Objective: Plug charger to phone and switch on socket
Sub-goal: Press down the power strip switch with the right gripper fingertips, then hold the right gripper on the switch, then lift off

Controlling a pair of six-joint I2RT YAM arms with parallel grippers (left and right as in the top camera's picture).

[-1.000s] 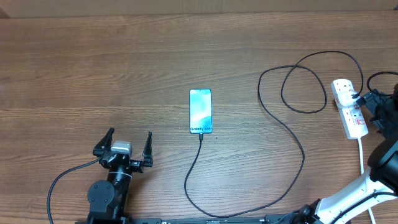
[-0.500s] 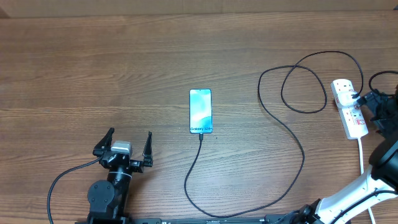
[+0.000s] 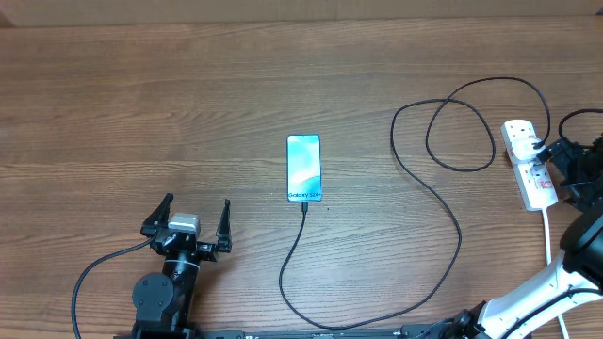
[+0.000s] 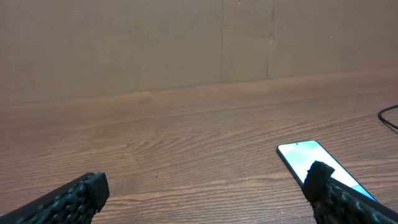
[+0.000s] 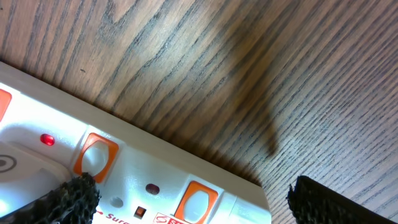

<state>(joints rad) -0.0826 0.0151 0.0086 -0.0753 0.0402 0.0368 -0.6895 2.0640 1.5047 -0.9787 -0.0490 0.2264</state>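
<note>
Socket [image 5: 140,163] beside right hand [image 5: 194,196] (spread wide, empty).

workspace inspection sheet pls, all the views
surface: wooden table, bare grain
job's things: phone flat, screen up; charger tip at its near short edge; socket with one red light glowing
clutter: nothing seen
grippers: left gripper open, empty, near the phone; right gripper open over the socket
cables: charger loops across the table; white cord runs off the socket
surroundings: plain brown wall behind the table
</note>
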